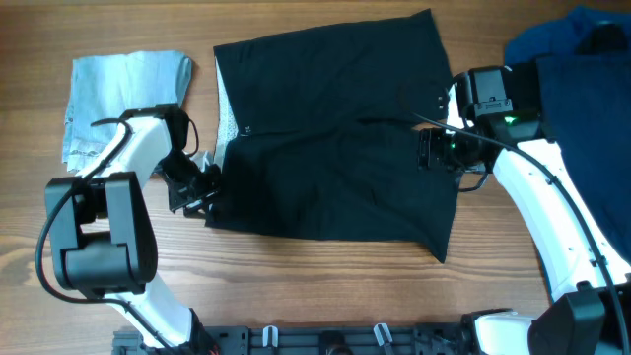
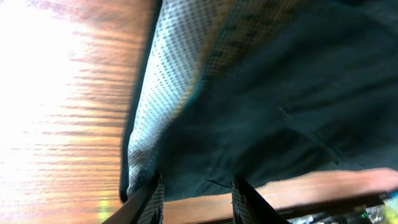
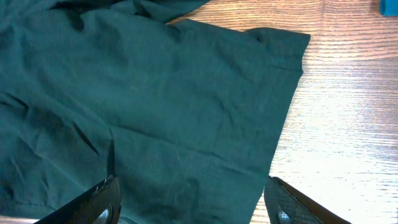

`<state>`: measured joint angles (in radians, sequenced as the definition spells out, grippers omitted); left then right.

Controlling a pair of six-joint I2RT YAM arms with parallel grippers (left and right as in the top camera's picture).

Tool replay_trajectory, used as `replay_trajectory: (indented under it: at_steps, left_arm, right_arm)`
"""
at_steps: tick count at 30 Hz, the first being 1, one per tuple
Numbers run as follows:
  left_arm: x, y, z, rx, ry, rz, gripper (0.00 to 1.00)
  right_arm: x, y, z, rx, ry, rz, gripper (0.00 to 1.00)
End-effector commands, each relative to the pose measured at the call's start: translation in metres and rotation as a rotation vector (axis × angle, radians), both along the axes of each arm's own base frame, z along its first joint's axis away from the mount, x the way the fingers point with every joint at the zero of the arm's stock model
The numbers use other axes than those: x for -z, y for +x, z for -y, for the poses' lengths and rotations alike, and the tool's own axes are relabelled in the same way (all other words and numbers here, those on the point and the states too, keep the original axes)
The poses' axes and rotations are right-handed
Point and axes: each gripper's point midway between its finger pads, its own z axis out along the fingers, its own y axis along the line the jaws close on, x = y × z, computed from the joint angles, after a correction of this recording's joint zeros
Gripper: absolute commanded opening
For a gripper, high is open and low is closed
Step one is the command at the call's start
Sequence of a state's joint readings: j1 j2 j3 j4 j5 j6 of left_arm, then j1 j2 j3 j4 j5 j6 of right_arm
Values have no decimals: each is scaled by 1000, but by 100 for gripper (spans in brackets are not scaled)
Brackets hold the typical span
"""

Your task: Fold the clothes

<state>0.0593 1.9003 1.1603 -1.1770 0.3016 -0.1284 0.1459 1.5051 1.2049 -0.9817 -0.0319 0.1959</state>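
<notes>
- A brown wood-grain table [image 1: 315,286] is filling the overhead view – nothing of the room beyond it is showing.
- A pair of plain black fabric shorts [image 1: 335,138] is lying spread flat across the middle of the table, between the two arms.
- Along the shorts' left edge a strip of pale dotted mesh lining [image 2: 168,87] is showing, turned outward against the wood.
- A folded pale-blue denim garment [image 1: 118,84] is sitting at the far left corner, apart from the shorts.
- A heap of dark blue clothes [image 1: 582,79] is lying at the far right, partly under the right arm.
- The left arm is bending in from the left edge, its gripper [image 1: 202,192] reaching low to the shorts' near left corner. In the left wrist view its fingers [image 2: 152,199] are standing spread, dark cloth and wood showing between them.
- The right arm is stretching up the right side – its gripper [image 1: 431,153] is hovering over the shorts' right edge. In the right wrist view its fingers [image 3: 99,205] are standing wide apart above the cloth, pinching nothing.
</notes>
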Motion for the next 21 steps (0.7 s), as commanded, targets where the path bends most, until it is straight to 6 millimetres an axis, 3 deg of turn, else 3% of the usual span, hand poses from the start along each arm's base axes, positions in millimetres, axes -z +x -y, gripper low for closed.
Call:
replay_trajectory:
  at_steps: [1, 4, 8, 10, 15, 16, 17, 18, 19, 21]
  left_arm:
    - [17, -26, -15, -58, 113, -100, 36]
    - [22, -39, -14, -55, 115, -132, 34]
    - [18, -48, -14, -53, 113, -173, 7]
    - [12, -48, -14, -71, 121, -180, 4]
    - [-30, -11, -12, -84, 122, 49, 6]
    - [-38, -1, -13, -88, 124, 127, 18]
    - [-43, 8, -14, -89, 126, 184, 20]
    - [-45, 19, -14, -87, 125, 243, 9]
    - [-45, 26, -14, -88, 124, 271, 4]
    - [-38, 36, -9, -87, 102, 303, 4]
  right_arm:
    - [-1, 3, 4, -3, -20, 1, 75]
    - [-1, 3, 4, -3, -20, 2, 78]
    - [-1, 3, 4, -2, -20, 0, 79]
    - [-1, 2, 4, -2, -20, -2, 79]
    - [-1, 2, 4, -3, -20, -4, 80]
    - [-1, 2, 4, -2, -20, -4, 80]
    - [-1, 2, 4, -2, -20, -2, 80]
    - [-1, 3, 4, -1, -19, 1, 80]
    - [-1, 3, 4, -1, -18, 2, 80]
    - [-1, 3, 4, -1, -19, 2, 80]
